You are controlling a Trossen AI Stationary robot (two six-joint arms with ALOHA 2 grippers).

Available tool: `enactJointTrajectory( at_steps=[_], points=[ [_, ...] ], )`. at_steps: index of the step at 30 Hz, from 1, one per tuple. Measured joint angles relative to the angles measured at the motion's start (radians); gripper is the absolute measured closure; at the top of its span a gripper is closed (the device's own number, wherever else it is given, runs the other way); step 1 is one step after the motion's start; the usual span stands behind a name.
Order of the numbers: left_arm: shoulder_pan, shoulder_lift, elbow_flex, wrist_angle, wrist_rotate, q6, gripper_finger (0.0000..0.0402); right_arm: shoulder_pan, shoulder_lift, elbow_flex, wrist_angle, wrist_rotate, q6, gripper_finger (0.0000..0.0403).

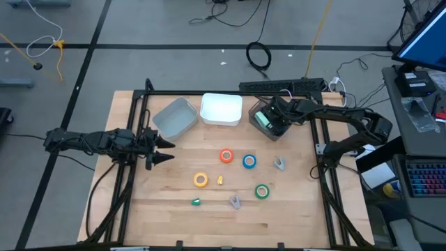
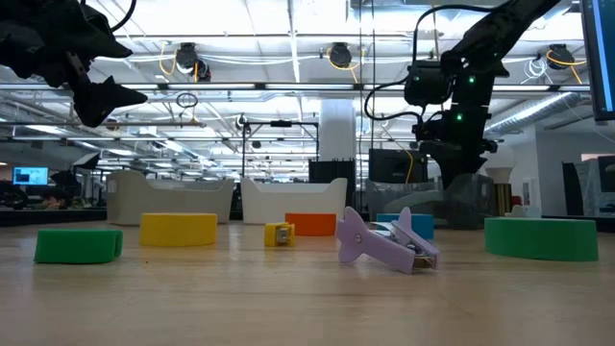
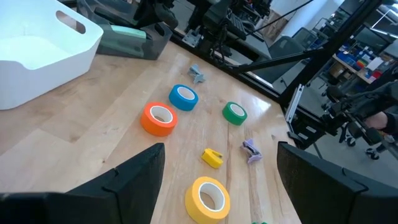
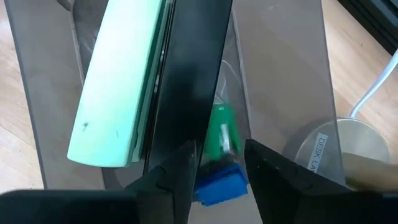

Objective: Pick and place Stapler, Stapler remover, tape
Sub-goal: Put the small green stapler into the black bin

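The mint-green stapler [image 4: 118, 87] already lies in the smoky bin [image 1: 268, 117], the right tool [image 1: 273, 111] above it parting its fingers, while four tape rolls [image 1: 226, 156] and staple removers [image 1: 235, 202] remain on the worktop [image 1: 167, 209] near the open, empty left tool [image 1: 166, 149].

The table [image 1: 293, 202] is pale matt wood; the white bin [image 1: 221, 110] smooth plastic; the stapler [image 4: 118, 87] glossy mint plastic.

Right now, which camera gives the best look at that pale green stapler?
The right wrist view: the stapler fills the picture, lying in a clear bin. From above it is a small green patch beside the right gripper. The left wrist view catches it far off; the low view doesn't show it.
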Motion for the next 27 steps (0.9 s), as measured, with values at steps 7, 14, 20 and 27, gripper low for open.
enactJointTrajectory(
  at_steps=[7, 14, 20, 27],
  points=[
    [0.0, 0.0, 0.0, 0.001, 0.0, -0.004, 0.0091, 0.012, -0.059, -0.002, 0.07, -0.022, 0.019, 0.0275],
    [0.0, 0.0, 0.0, 0.001, 0.0, -0.057, 0.0091, 0.064, -0.246, -0.002, 0.197, -0.124, 0.152, 0.0286],
    [0.0, 0.0, 0.0, 0.001, 0.0, -0.057, 0.0091, 0.153, -0.424, -0.002, 0.203, -0.123, 0.192, 0.0288],
    [0.0, 0.0, 0.0, 0.001, -0.001, -0.075, 0.0091, 0.32, -0.607, -0.003, 0.205, -0.11, 0.198, 0.0289]
  ],
)
